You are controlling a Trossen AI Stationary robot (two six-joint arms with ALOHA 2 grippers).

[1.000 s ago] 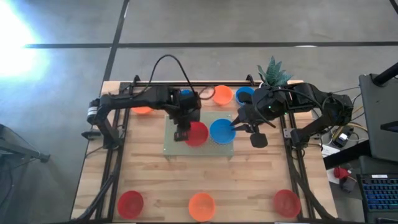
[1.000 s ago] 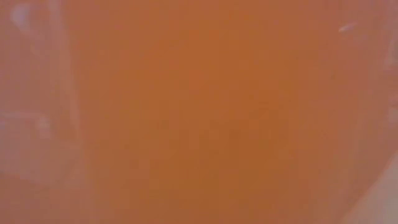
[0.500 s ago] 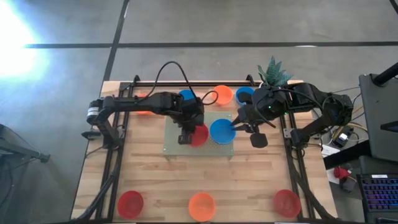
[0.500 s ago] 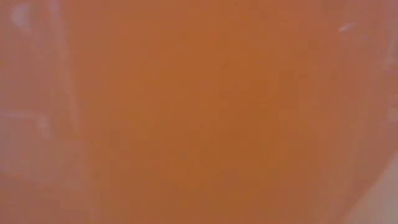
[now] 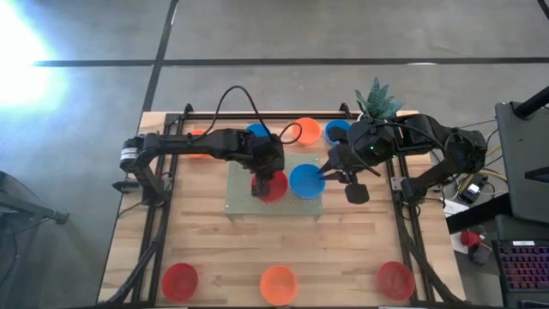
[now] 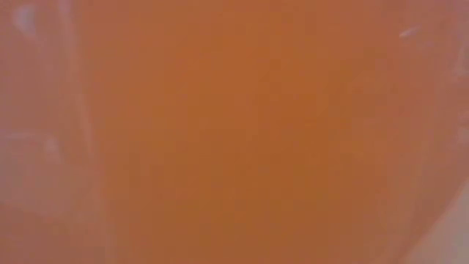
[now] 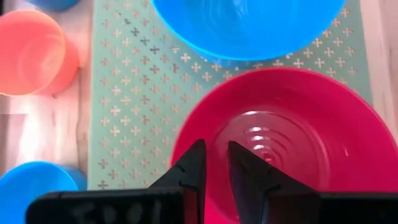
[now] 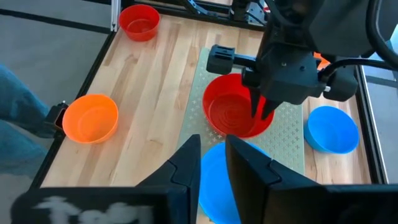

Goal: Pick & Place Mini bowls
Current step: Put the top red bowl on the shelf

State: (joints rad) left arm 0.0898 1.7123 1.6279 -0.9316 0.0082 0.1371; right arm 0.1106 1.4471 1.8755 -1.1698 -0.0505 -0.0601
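A red mini bowl (image 5: 275, 186) and a blue mini bowl (image 5: 306, 181) sit side by side on the pale green mat (image 5: 240, 196). My left gripper (image 5: 262, 182) stands over the red bowl's left rim, nearly shut. My right gripper (image 5: 324, 176) is at the blue bowl's right rim, its fingers close together with blue showing between them (image 8: 213, 163). The low view is filled by an orange blur. My left gripper hangs part open above the red bowl's rim (image 7: 186, 140) on its left side, coming from above. The bowl rests on the mat. My right gripper is part open above the blue bowl's right rim (image 8: 214, 155), slanting down from the table's right. The bowl rests on the mat.
Along the far edge stand a blue bowl (image 5: 256, 130), an orange bowl (image 5: 306, 130) and a blue bowl (image 5: 337, 130), with a potted plant (image 5: 376, 99) at the far right. Near the near edge sit a red (image 5: 180, 279), an orange (image 5: 278, 284) and a red bowl (image 5: 395, 279).
My left gripper has moved a short way toward the table's right, from beside the red bowl to over its left rim. My right arm and the blue bowl have kept still.
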